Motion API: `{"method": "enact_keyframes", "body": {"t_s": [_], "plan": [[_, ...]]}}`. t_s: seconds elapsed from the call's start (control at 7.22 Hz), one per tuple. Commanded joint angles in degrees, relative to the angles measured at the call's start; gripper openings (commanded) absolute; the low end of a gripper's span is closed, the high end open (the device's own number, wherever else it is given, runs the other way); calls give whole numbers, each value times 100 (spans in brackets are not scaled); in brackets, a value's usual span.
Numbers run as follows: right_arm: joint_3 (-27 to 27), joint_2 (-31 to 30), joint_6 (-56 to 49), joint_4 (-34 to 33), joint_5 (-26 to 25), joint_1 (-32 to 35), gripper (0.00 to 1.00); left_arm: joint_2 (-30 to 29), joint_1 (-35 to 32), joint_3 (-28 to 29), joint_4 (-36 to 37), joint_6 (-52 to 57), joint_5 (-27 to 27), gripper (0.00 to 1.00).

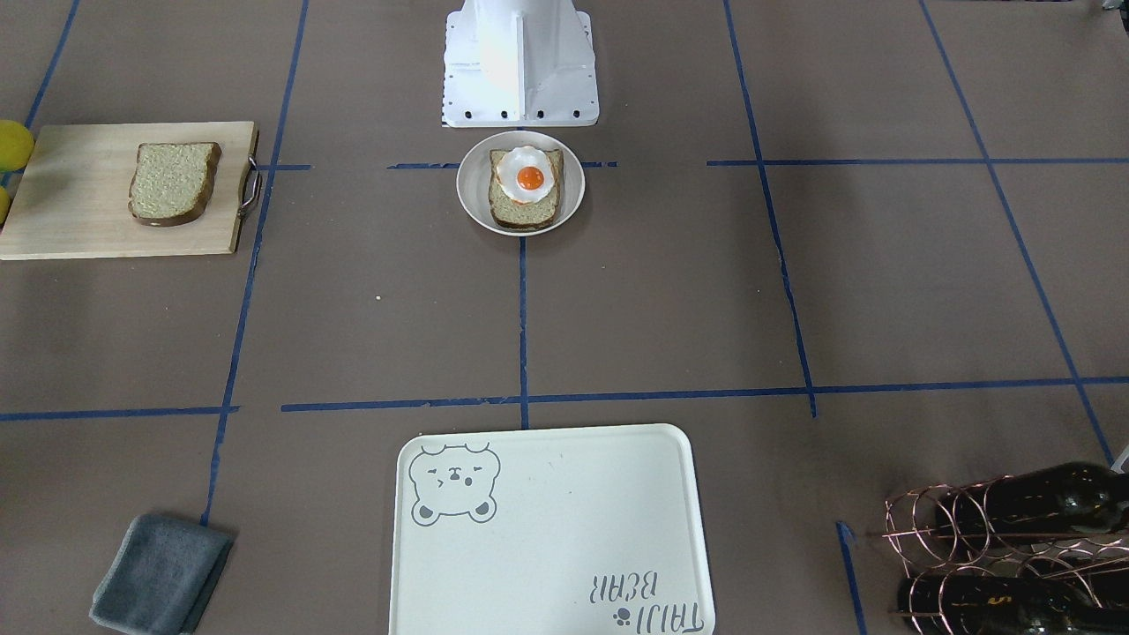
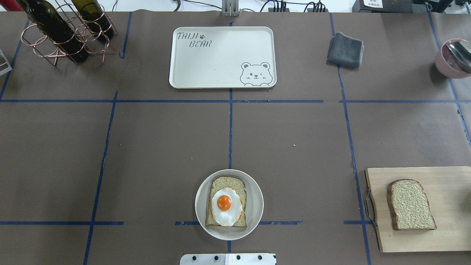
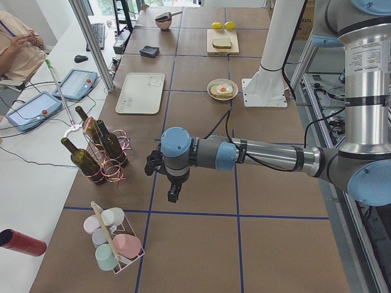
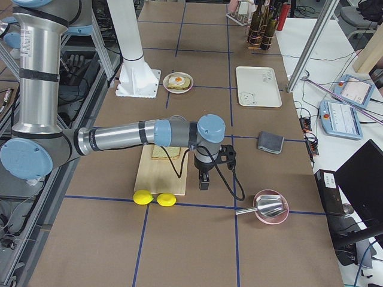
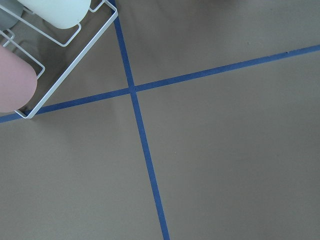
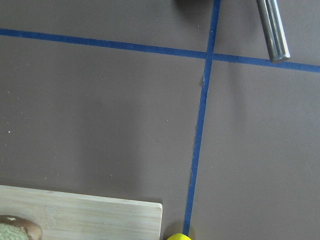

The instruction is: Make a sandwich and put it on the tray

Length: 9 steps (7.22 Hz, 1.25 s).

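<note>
One bread slice (image 2: 228,182) lies on a small round white plate (image 2: 254,206) with the fried egg (image 2: 225,206) on top of it. The second bread slice (image 2: 410,204) lies on a wooden cutting board (image 2: 441,184) at the right. The cream tray (image 2: 220,62) with the bear drawing holds nothing. My left gripper (image 3: 174,194) hangs over bare table near the bottle rack. My right gripper (image 4: 204,182) hangs beside the board's end. Both show only in the side views, so I cannot tell if they are open or shut.
A copper rack with wine bottles (image 2: 62,33) stands far left. A grey cloth (image 2: 345,49) and a pink bowl with a spoon (image 2: 452,59) are far right. Two lemons (image 4: 152,198) lie by the board. A wire rack of cups (image 3: 113,244) stands near the left gripper.
</note>
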Motion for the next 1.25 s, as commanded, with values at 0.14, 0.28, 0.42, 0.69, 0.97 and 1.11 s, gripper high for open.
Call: {"method": "enact_keyframes", "body": {"t_s": [0.14, 0.28, 0.42, 0.69, 0.97, 1.11], "plan": [[7, 0, 16, 1, 557, -125, 100, -61, 13, 157, -77, -21, -56, 100], [16, 0, 25, 10, 890, -196, 100, -52, 5, 114, -182, 15, -56, 100], [60, 0, 60, 10, 937, -336, 100, -26, 13, 44, -209, 15, -73, 100], [147, -183, 1353, 960, 894, -896, 100, -26, 22, 43, -488, 15, -284, 100], [157, -823, 2995, 2876, 649, -1477, 100, -26, 40, 34, -596, 15, -293, 100], [157, -1226, 3753, 3937, 273, -2010, 100, -26, 40, 34, -596, -20, -293, 100]]}}
